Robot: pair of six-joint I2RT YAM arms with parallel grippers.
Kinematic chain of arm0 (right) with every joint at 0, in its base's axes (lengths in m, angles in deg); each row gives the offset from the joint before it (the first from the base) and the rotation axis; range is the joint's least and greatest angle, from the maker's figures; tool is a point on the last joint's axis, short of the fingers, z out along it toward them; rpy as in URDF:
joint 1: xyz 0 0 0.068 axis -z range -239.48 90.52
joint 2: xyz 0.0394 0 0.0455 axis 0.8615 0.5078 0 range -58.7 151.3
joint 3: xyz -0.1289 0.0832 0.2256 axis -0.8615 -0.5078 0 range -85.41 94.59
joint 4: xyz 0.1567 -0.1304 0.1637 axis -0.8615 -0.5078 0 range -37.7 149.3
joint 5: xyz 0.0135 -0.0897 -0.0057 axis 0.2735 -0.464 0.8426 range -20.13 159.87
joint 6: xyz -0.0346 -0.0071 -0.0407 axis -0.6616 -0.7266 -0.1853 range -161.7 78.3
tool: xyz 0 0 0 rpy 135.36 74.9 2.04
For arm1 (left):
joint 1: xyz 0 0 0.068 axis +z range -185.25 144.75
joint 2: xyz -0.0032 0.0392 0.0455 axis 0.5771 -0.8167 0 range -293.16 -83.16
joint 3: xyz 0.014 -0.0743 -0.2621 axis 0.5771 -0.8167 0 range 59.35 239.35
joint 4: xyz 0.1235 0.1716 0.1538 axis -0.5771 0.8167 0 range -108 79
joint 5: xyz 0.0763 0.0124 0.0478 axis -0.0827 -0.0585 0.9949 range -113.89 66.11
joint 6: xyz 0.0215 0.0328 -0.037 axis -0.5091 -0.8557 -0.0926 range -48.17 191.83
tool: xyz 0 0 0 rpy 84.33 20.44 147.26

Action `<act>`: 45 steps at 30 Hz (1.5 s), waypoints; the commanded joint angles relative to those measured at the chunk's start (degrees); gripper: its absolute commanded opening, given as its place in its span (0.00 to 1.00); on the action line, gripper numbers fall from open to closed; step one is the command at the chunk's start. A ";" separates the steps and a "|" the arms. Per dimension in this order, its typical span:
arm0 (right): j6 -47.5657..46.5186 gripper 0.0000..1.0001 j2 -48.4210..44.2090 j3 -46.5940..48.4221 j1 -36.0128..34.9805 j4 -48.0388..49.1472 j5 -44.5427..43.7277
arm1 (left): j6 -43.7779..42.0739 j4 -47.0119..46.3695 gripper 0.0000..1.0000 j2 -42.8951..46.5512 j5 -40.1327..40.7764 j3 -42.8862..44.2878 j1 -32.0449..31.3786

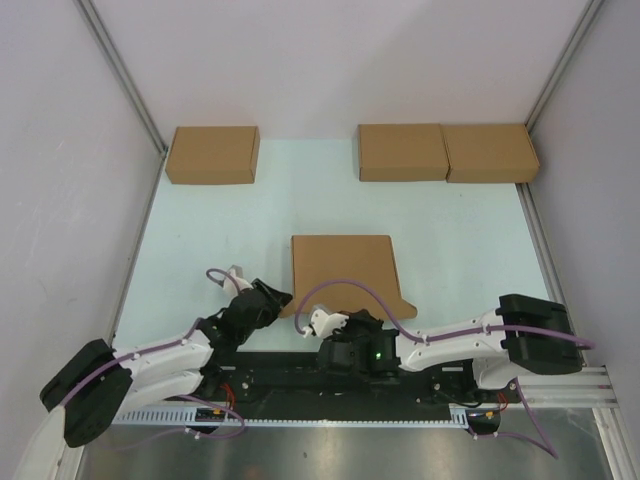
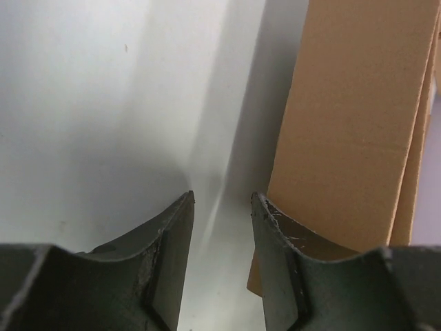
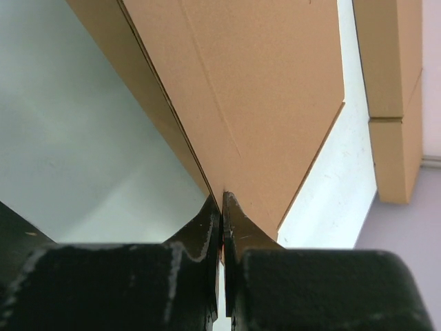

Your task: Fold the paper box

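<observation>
Ana: So, what lay at the far left of the table (image 1: 190,250)?

Ben: The left box (image 1: 212,154), a compact brown cardboard one, lay flat at the far edge, near the side wall.

Ana: And nearer to the arms?

Ben: The left gripper (image 1: 272,298) was low over the table, just beside the near left corner of the paper box (image 1: 343,268). In its wrist view the jaws stood apart, with only bare table between them. The cardboard rose to the right of the right finger. Whether that finger touched it, I could not tell.

Ana: Where was the paper box itself?

Ben: It lay in the middle of the table, well apart from the boxes at the far edge. From above it looked like a flat brown rectangle, and a piece of cardboard stuck out past its near right corner.

Ana: And the right gripper (image 1: 320,322)?

Ben: It was at the near edge of the paper box, near the middle. Its jaws were pressed together on a thin cardboard edge of the paper box, as the wrist view showed.

Ana: What was further to the right?

Ben: The middle box (image 1: 403,152) and the right box (image 1: 490,152) lay at the far edge, touching side by side.
</observation>
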 commanded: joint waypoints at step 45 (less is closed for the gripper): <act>13.86 0.57 -18.53 5.50 11.83 -11.54 14.49 | -17.36 2.11 0.56 20.30 13.69 3.65 -4.46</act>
